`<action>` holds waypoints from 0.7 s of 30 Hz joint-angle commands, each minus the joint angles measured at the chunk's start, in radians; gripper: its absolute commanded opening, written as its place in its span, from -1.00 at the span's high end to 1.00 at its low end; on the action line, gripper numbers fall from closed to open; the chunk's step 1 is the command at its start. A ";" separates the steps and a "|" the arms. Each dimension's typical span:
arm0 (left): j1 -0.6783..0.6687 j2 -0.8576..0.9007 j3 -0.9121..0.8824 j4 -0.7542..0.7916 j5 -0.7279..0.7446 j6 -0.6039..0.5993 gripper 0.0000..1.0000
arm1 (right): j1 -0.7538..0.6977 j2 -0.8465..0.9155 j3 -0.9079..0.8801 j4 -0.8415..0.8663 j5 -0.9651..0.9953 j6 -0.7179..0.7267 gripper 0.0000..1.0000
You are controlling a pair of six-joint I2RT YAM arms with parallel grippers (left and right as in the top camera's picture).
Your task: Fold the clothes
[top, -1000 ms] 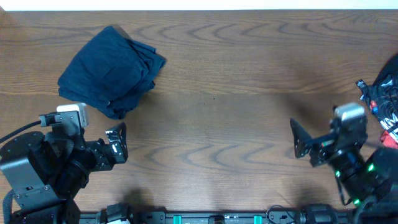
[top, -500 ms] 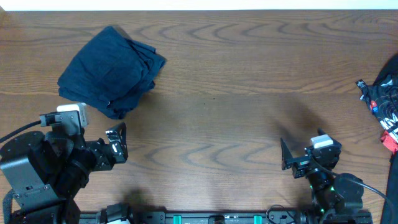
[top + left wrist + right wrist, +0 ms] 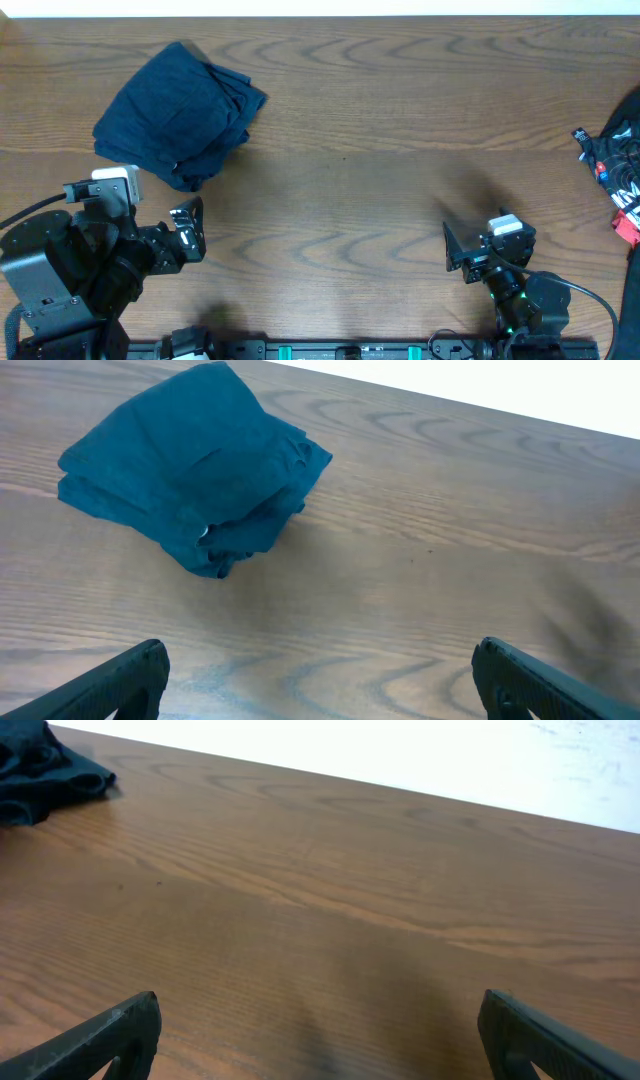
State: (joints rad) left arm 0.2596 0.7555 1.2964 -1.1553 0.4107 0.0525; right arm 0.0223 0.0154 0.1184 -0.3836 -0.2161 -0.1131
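Overhead, the clothes [image 3: 180,112], a folded bundle of dark navy-blue fabric with stitched seams, are seen lying on the far left part of the brown wood-grain table [image 3: 350,120]. Several layers are stacked in the bundle, and its edges are turned towards the table's middle. Nothing is touching it.

The left gripper [image 3: 192,232], black with two fingers, is held near the front left edge, on the near side of the bundle and apart from it. In the left wrist view its jaws are seen spread wide, one black finger [image 3: 120,678] at each lower corner, with only bare wood between them; nothing is gripped. The clothes [image 3: 195,465] are shown ahead of it, towards the upper left.

The right gripper [image 3: 458,250] is held low at the front right, well apart from the bundle. In the right wrist view its fingers [image 3: 110,1035] are likewise parted fully and nothing is held; only a corner of the clothes [image 3: 45,775] is caught at the upper left.

A dark piece of cloth with red and white print [image 3: 622,165] is cut off by the right edge.
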 commanded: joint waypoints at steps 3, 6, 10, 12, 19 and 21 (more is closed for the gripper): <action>-0.004 0.000 -0.003 0.000 -0.012 -0.001 -0.96 | -0.010 -0.010 -0.005 0.002 -0.013 0.011 -0.98; -0.004 0.000 -0.003 0.000 -0.012 -0.001 -0.96 | -0.010 -0.010 -0.005 0.002 -0.013 0.011 -0.99; -0.004 0.000 -0.003 0.000 -0.012 -0.001 -0.96 | -0.010 -0.010 -0.005 0.002 -0.013 0.011 -0.99; -0.004 0.000 -0.003 0.000 -0.011 -0.001 -0.96 | -0.010 -0.010 -0.005 0.002 -0.013 0.011 -0.98; -0.023 0.001 -0.003 -0.001 -0.013 0.000 -0.96 | -0.010 -0.010 -0.005 0.002 -0.013 0.011 -0.98; -0.058 0.001 -0.003 -0.008 -0.016 -0.001 -0.96 | -0.010 -0.010 -0.005 0.002 -0.013 0.011 -0.98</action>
State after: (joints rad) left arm 0.2390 0.7555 1.2964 -1.1561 0.4068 0.0525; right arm 0.0223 0.0154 0.1184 -0.3836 -0.2169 -0.1131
